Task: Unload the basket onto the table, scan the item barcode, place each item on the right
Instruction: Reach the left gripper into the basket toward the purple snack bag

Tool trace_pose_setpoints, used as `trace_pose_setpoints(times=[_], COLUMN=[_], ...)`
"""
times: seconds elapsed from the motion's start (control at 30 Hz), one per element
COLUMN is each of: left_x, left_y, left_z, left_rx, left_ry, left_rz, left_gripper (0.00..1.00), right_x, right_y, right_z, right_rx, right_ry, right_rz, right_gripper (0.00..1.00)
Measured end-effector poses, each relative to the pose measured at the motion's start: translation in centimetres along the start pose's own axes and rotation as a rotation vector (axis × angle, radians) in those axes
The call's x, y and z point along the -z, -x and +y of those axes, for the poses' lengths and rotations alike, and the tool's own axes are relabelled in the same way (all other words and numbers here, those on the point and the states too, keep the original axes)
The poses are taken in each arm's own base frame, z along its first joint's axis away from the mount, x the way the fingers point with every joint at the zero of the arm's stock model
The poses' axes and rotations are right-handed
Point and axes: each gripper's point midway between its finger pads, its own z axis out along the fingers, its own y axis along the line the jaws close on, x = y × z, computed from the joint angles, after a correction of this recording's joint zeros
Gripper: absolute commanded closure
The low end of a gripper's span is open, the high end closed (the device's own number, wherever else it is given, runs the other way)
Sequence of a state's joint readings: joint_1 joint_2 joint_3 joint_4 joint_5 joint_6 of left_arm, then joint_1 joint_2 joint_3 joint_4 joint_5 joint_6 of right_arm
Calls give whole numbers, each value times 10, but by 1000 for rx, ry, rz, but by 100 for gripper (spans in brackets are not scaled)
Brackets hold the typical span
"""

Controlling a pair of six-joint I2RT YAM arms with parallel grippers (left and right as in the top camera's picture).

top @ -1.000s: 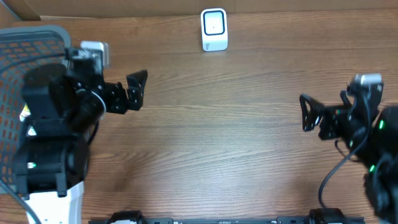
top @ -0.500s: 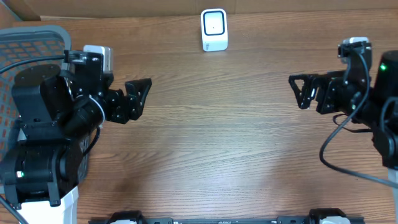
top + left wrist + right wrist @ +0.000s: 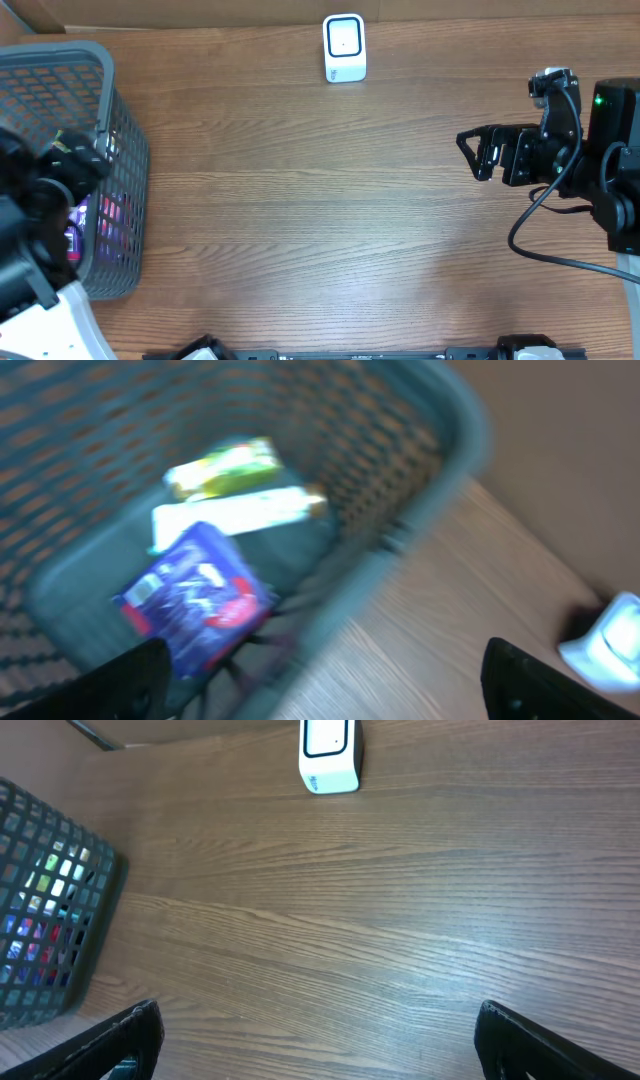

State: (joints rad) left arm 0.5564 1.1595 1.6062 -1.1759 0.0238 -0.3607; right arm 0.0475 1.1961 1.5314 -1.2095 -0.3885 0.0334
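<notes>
Left arm (image 3: 35, 200) has swung over the grey mesh basket (image 3: 118, 120) at the worktop's left edge. Its jaws, wide and empty, face the blue packet (image 3: 195, 605) inside, lying diagonally; right jaws open, empty, distant.

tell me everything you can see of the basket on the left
The basket looks like grey-teal plastic, with mesh walls, a solid rounded rim and a flat floor. It stands upright, top open, on the wooden table at its left end. Inside lie a blue packet, a white pack and a yellow-green packet, all blurred. The left arm overlaps it from above; contact cannot be told.
</notes>
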Motion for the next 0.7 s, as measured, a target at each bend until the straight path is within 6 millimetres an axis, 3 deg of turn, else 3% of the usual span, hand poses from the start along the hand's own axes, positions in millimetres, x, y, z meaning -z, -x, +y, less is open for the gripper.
trace_pose_setpoints(times=[0.17,0.3,0.47,0.6,0.7], left_x=[-17,-36,-91,-143,-170], left_y=[20,20,-8,-37,-53], left_z=[37,58,85,102,111], left_rx=[95,138,200,228,240], left_ry=[94,144,219,264,282], left_rz=[31,124,350,532,601], left_gripper=[5,5,14,14,16], right_x=[0,0,0,0,0], right_y=[-3,-3,-3,-5,-5], right_z=[0,0,0,0,-1], right_rx=[2,2,2,-1,-1], right_ry=[-1,-2,-1,-2,-2], right_rz=[11,12,13,18,21], right_gripper=[0,0,0,0,0])
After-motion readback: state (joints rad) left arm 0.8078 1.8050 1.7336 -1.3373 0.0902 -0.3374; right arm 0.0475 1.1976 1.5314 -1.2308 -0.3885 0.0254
